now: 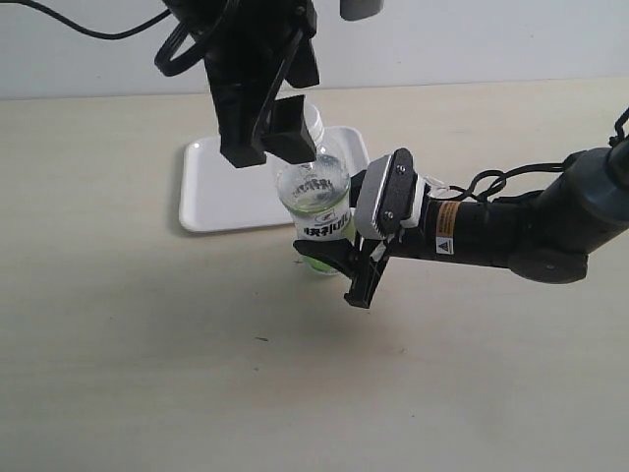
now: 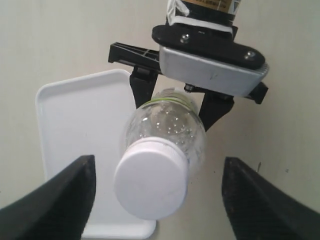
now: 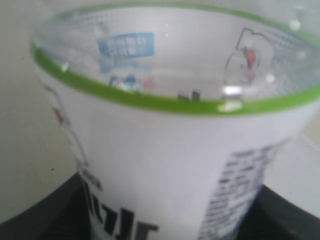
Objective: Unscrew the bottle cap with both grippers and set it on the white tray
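- Bench [image 1: 147,374] is carrying tray [image 1: 211,192], bottle [image 1: 316,192] standing upright just beside it.
- Right fingers [image 2: 142,92] are pinching bottle's labelled body from the side.
- Left fingers [image 2: 55,200] are hanging spread, flanking cap [image 2: 150,185] from above, not touching.
- Cap is sitting on neck.

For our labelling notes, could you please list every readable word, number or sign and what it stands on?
Nothing can be quoted with certainty.
On the bottle: bold dark label characters, too blurred to read.
Blue badge on the label: blurred.
Fine print on the label: too small.
Yellow sticker on the right arm: warning triangle, wording too small.
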`<state>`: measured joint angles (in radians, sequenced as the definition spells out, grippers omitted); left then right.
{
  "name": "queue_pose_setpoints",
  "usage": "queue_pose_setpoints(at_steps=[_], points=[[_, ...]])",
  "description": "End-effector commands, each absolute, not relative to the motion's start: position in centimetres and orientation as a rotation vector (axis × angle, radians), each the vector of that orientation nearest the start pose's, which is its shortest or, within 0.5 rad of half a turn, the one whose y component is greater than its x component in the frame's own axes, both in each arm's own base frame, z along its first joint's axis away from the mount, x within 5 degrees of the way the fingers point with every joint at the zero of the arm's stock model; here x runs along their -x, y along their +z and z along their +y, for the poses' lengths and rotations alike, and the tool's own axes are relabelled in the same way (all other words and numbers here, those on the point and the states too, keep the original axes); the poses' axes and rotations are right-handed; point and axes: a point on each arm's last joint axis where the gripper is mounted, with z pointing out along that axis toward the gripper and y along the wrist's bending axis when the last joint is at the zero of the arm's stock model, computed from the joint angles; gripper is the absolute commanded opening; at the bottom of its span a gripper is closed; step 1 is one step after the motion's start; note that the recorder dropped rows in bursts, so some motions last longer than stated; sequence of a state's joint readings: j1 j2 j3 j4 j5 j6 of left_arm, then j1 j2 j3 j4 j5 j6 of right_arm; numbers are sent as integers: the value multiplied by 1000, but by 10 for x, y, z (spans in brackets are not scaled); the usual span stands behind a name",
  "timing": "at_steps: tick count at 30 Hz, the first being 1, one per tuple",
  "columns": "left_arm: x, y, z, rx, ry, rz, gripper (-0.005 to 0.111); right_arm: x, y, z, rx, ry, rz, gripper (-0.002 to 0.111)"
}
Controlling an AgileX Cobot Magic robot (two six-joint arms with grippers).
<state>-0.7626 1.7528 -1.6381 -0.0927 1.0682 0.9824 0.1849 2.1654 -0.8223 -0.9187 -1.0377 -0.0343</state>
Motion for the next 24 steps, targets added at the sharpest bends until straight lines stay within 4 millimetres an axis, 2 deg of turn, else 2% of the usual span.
queue_pose_setpoints(at_steps=[1, 7, 14, 19, 24], points=[[-277, 322, -270, 2697, -14, -2403, 69, -331, 72, 125, 1198, 440, 1556, 0], [-282, 319, -267, 2660, -113, -2423, 69, -331, 72, 125, 1198, 440, 1556, 0], [-280, 319, -269, 2648, -63, -2429, 68, -331, 72, 125, 1198, 440, 1556, 0], [-278, 318, -270, 2633, -16, -2432, 57, -331, 72, 125, 1198, 440, 1556, 0], [-278, 318, -270, 2629, -15, -2436, 57, -331, 72, 125, 1199, 439, 1558, 0]])
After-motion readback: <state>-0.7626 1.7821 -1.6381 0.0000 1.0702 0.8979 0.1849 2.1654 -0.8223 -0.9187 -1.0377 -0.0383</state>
